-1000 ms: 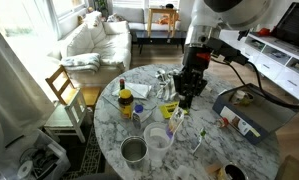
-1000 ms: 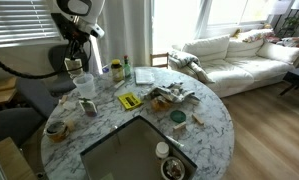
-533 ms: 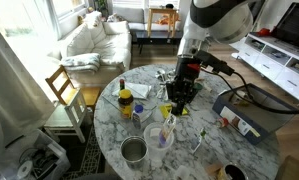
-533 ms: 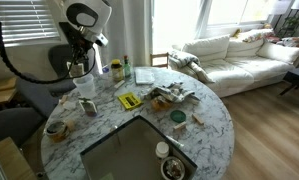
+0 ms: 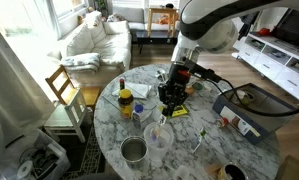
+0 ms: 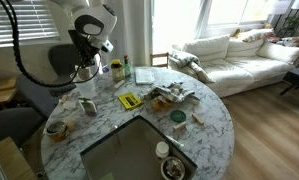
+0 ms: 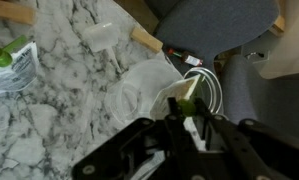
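- Daylight enters through the windows [image 6: 204,20]; the panes are overexposed in both exterior views.
- The marble table [image 5: 107,128] is evenly lit, with soft, short shadows and mild glare.
- The wrist view is dimmer; the hand [image 7: 189,118] in the foreground is dark and out of focus.
- Resolution is low throughout; small items are indistinct.

The jaws are black and matt, like hard plastic. Pinched between them, the pale yellow-green piece [image 7: 185,95] looks matt and smooth. Just beneath them stands a clear plastic cup [image 7: 149,92], thin and glossy. The surface [image 7: 49,130] under it is polished marble, white with grey veins. To one side of the jaws lies a crinkled white plastic packet [image 7: 11,66]. Beyond them is a chair seat [image 7: 204,18] of grey matt cloth.
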Available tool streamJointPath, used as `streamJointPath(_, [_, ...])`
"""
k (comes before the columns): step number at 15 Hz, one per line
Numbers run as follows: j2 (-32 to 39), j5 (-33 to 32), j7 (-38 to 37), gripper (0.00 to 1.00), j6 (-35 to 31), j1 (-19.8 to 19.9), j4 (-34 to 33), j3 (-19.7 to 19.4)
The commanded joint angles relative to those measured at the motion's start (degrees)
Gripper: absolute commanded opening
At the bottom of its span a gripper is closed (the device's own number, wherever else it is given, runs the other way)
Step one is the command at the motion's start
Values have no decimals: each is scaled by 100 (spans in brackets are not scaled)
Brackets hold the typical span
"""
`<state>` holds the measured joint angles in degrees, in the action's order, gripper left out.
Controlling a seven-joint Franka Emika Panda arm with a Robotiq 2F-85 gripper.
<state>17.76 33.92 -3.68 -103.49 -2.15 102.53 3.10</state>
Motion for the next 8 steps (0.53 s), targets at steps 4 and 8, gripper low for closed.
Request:
streamJointPath(4, [231,-216,-456,5,-443,-54,-122,-13])
streamJointPath(8, [209,-383,-757,53,-246,-53,-138,-4])
